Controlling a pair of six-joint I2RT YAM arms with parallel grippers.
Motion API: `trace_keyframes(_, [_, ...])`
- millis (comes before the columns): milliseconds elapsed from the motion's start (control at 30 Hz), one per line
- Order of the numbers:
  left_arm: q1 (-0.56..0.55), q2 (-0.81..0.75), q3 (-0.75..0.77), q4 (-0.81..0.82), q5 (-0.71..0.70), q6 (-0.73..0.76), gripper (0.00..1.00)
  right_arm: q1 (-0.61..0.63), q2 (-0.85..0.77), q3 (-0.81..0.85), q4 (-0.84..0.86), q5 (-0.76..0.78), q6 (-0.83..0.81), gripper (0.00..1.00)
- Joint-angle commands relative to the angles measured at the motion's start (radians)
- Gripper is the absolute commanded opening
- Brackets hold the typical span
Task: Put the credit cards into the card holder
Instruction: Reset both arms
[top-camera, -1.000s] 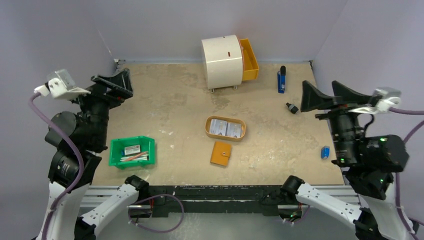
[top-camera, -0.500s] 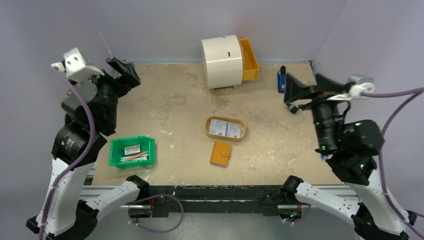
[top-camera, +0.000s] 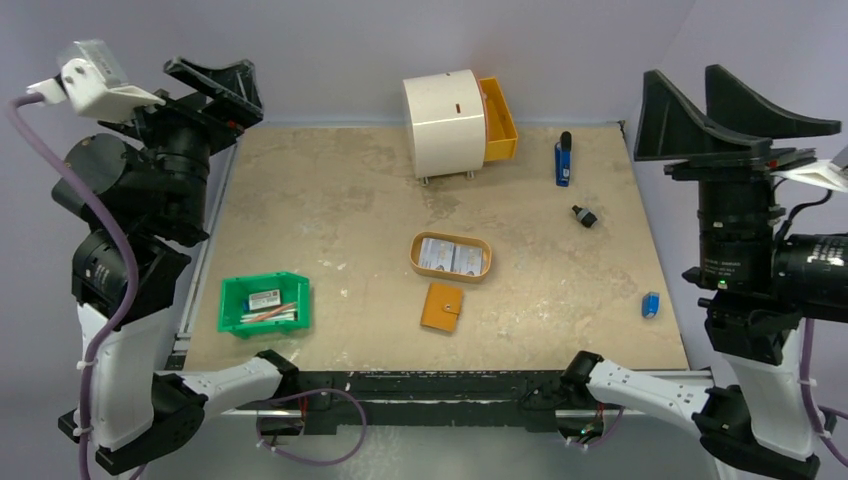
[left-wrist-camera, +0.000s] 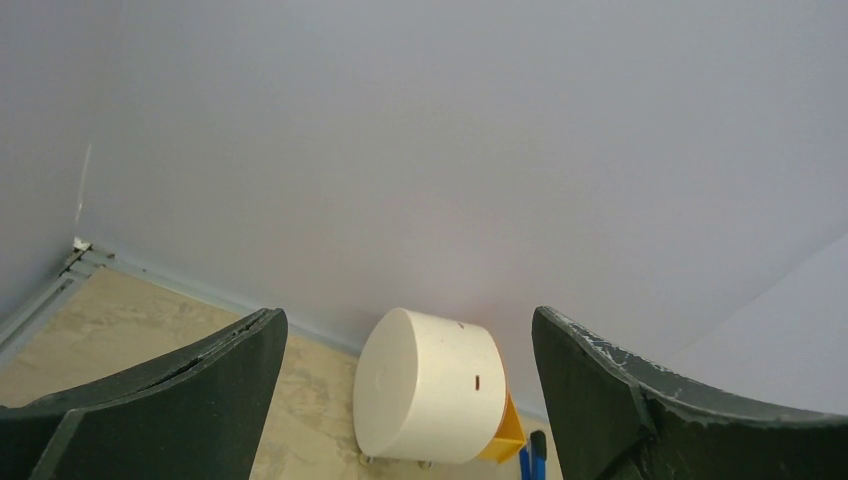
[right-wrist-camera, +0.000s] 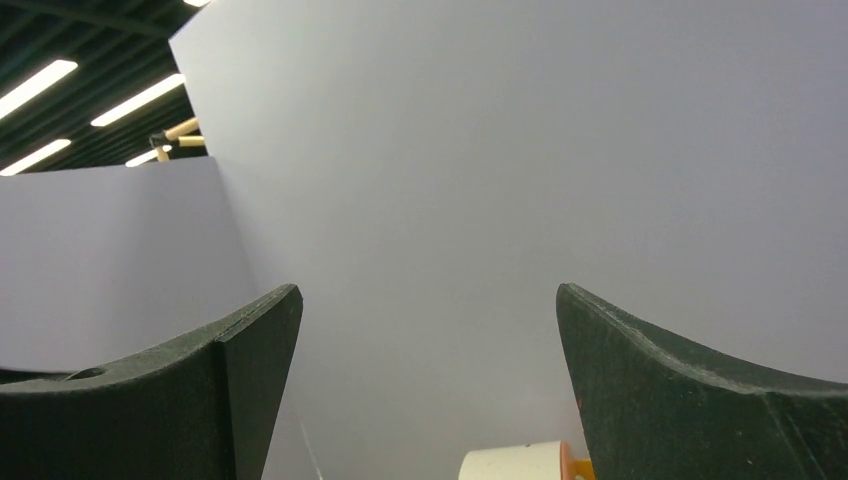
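The left gripper (top-camera: 222, 88) is held high above the far left corner of the table (top-camera: 330, 200). Its fingers are spread wide and grip nothing. Low beneath it, toward the near edge, sits a green bin (top-camera: 262, 330). Well to its right, far below and between both grippers, the two credit cards (top-camera: 452, 257) lie side by side in an oval wooden tray (top-camera: 450, 277). The tan card holder (top-camera: 441, 306) lies flat just in front of the tray. At the back stands a white round drawer unit (top-camera: 443, 122). The right gripper (top-camera: 700, 100) is high beyond the table's right edge, with its fingers wide apart and empty.
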Motion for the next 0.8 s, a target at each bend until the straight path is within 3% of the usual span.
trace_keyframes(0, [-0.006,-0.01,-0.087,0.065,0.077,-0.008,0.92,0.0,0.01,-0.084,0.065,0.083,-0.029,0.99])
trace_keyframes(67, [-0.007,-0.021,-0.114,0.075,0.077,-0.011,0.93,0.0,0.008,-0.136,0.085,0.235,-0.018,0.99])
trace_keyframes(200, [-0.007,-0.036,-0.152,0.088,0.094,-0.02,0.93,0.0,0.001,-0.208,0.097,0.37,0.008,0.99])
trace_keyframes(567, [-0.007,-0.068,-0.2,0.089,0.088,-0.03,0.93,0.0,-0.027,-0.243,0.055,0.325,0.042,0.99])
trace_keyframes(767, [-0.007,-0.089,-0.215,0.1,0.093,-0.031,0.94,0.0,-0.069,-0.273,0.045,0.2,0.064,0.99])
